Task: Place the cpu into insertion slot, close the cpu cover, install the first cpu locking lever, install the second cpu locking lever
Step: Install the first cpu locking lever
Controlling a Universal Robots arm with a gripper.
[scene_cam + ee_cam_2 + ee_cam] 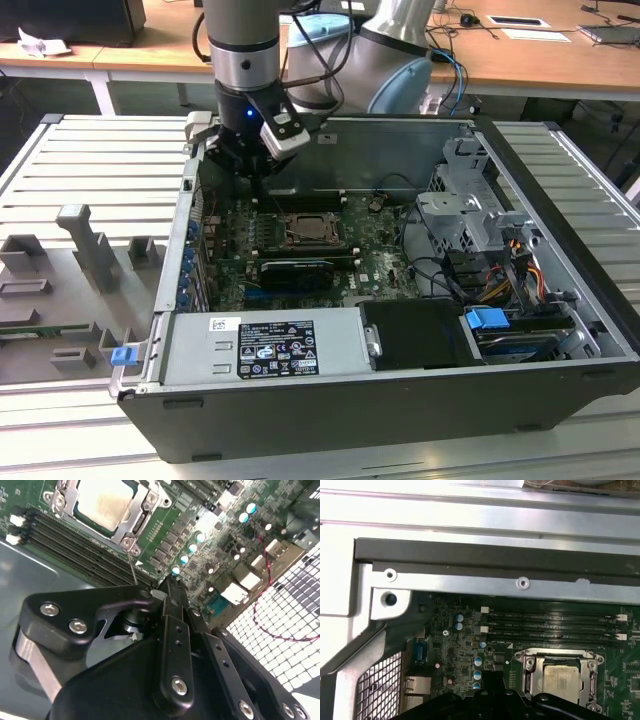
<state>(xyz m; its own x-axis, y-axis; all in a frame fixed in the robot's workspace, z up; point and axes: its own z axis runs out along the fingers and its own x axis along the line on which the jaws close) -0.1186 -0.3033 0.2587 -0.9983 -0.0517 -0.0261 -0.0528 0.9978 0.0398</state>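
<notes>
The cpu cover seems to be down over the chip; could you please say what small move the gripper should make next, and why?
Probably ease the gripper onto the thin lever rod and press it toward the motherboard. The cpu lies under the lowered cpu cover, while the rod seems to stand up off the board, just ahead of the gripper's tip, apparently not yet latched.

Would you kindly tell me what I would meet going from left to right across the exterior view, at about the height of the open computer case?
Low grey block → small blue clip → cpu on the green board → metal drive cage.
</notes>
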